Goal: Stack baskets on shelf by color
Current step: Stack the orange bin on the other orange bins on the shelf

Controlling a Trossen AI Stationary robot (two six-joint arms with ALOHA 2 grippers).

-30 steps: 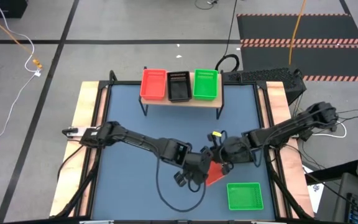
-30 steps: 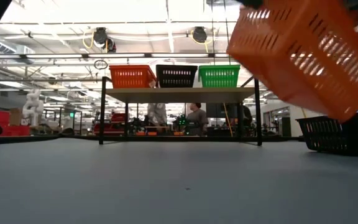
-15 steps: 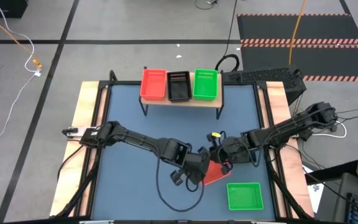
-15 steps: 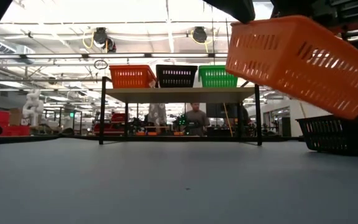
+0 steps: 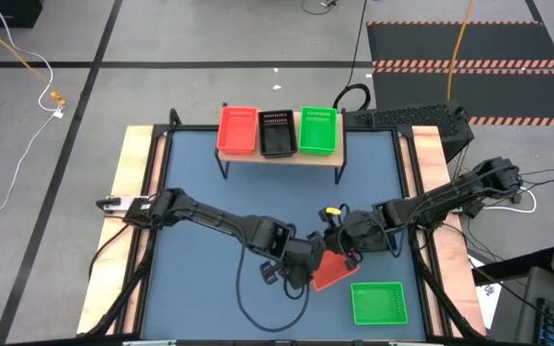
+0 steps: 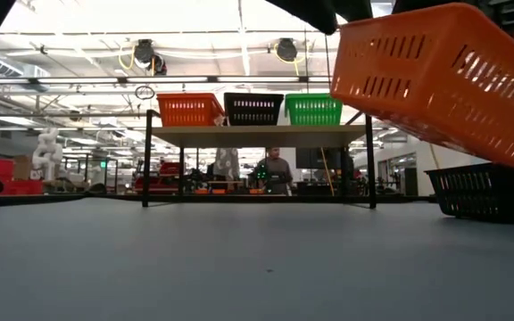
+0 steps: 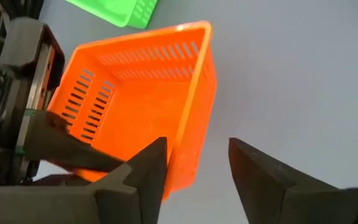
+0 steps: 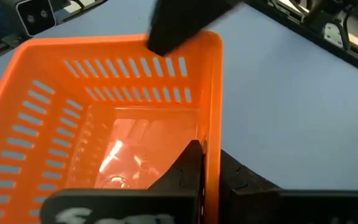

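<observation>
Red basket hangs tilted above the table's near middle, right gripper clamped on its rim; left gripper has jaws apart straddling the adjacent wall, not visibly pinching. Best to seat the left grip before the right releases, then level it and carry it to the far shelf. Contact under the arms is hidden; low view crops the basket.

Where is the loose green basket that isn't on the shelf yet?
In the high view, the green plastic mesh basket lies flat on the blue table at its near right corner, just to the right of the red plastic mesh basket.
</observation>
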